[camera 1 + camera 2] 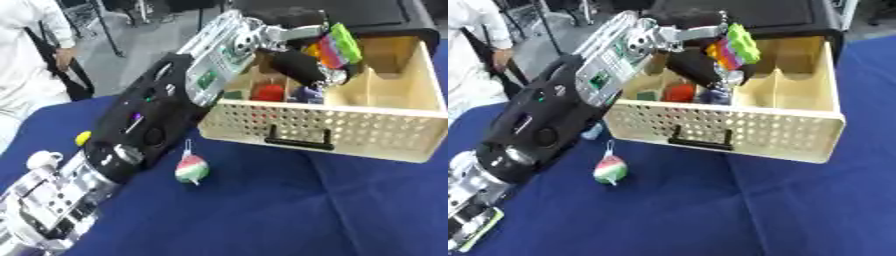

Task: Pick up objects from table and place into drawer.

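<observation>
My left arm reaches from the lower left up over the open wooden drawer point(385, 137). My left hand point(302, 67) is above the drawer's compartments, its fingers curled round a multicoloured block toy point(337, 46) with green, pink, orange and yellow pieces. Inside the drawer lie a red object point(269, 92), a green one point(647, 95) and a bluish one point(308, 93). On the blue cloth in front of the drawer lies a small red, white and green ornament point(192, 169) with a string. My right hand shows in neither view.
A yellow ball point(83, 137) and a white cup point(42, 159) sit at the left beside my arm. A black case point(367, 17) stands behind the drawer. The drawer has a black handle point(299, 140). Blue cloth point(289, 210) spreads across the front.
</observation>
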`<move>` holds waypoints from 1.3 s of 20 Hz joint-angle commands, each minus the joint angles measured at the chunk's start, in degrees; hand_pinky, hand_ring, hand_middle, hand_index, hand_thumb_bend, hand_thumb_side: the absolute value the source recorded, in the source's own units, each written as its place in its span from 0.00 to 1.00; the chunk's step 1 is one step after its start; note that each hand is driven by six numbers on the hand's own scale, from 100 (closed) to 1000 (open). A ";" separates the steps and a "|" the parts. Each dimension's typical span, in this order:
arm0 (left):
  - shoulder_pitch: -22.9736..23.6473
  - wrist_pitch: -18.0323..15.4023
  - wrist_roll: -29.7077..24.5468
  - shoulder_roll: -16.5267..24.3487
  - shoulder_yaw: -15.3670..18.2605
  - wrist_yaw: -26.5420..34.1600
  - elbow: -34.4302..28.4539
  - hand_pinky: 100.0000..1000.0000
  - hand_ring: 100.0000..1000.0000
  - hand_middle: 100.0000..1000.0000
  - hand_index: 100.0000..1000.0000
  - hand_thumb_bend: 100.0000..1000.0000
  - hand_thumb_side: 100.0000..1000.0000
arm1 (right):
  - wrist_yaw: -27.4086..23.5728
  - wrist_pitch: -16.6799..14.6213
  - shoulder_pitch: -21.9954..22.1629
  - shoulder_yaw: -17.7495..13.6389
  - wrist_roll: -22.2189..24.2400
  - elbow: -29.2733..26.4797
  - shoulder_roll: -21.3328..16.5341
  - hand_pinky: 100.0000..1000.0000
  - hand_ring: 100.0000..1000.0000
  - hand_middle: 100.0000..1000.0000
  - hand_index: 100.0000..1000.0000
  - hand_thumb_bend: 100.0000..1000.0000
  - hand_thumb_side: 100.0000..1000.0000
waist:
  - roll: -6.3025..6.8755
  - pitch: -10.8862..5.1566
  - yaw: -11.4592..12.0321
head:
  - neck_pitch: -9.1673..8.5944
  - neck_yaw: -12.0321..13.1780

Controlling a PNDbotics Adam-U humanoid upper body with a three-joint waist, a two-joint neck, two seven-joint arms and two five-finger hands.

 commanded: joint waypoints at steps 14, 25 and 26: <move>-2.10 -2.72 -7.59 0.77 1.37 0.98 -1.50 0.56 0.82 0.79 1.00 0.42 0.78 | -0.10 -0.09 -1.03 -0.17 -0.66 -0.40 -0.21 0.63 0.56 0.66 0.67 0.00 0.80 | -0.06 -1.75 0.13 | -0.62 -0.16; -2.12 -1.71 -2.69 0.74 3.25 1.88 -3.98 0.52 0.78 0.74 0.95 0.22 0.70 | -0.10 -0.03 -0.99 -0.20 -0.73 -0.40 -0.05 0.63 0.57 0.67 0.67 0.00 0.80 | -0.67 -2.04 0.36 | -0.44 -0.24; -2.11 -1.38 -1.46 0.85 3.69 2.20 -4.89 0.51 0.78 0.74 0.94 0.20 0.69 | -0.08 -0.03 -0.94 -0.21 -0.75 -0.40 -0.08 0.63 0.57 0.66 0.67 0.00 0.80 | -0.79 -2.06 0.44 | -0.35 -0.29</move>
